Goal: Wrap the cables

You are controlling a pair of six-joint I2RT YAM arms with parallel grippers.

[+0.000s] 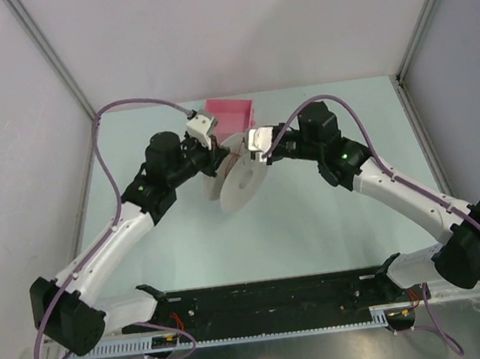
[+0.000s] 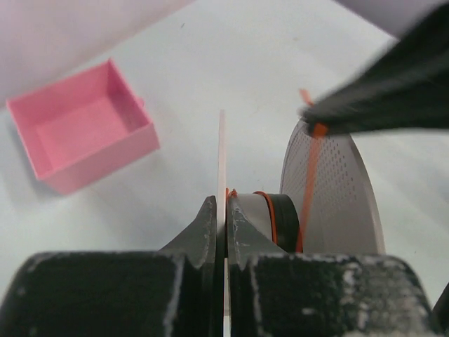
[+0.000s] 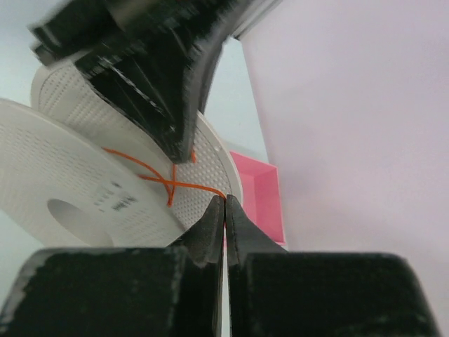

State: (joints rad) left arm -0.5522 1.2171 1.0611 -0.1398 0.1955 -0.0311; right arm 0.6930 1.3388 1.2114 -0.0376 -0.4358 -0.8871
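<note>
Left tool (image 2: 223, 210): jaws closed on the thin near flange of the white spool (image 1: 238, 180), holding the reel on edge; I cannot tell whether its rim touches the surface (image 1: 316, 231)
Right tool (image 3: 224, 203): jaws pinched fully together, with the orange cable (image 3: 168, 184) nipped at the very tips
Cable: a few turns lie on the dark hub between the two flanges; from there one strand climbs across the perforated far flange to the right tool, and loose strands cross each other over that flange
Pink box (image 1: 230, 115): on the surface just behind the two tools, apart from the spool
Step in hand: winding, by my reading only a little of the way along
Next move: likely the right tool circling the hub with the strand taut and dropped between the flanges while the left tool holds the reel steady; the crossed slack needs guiding in
</note>
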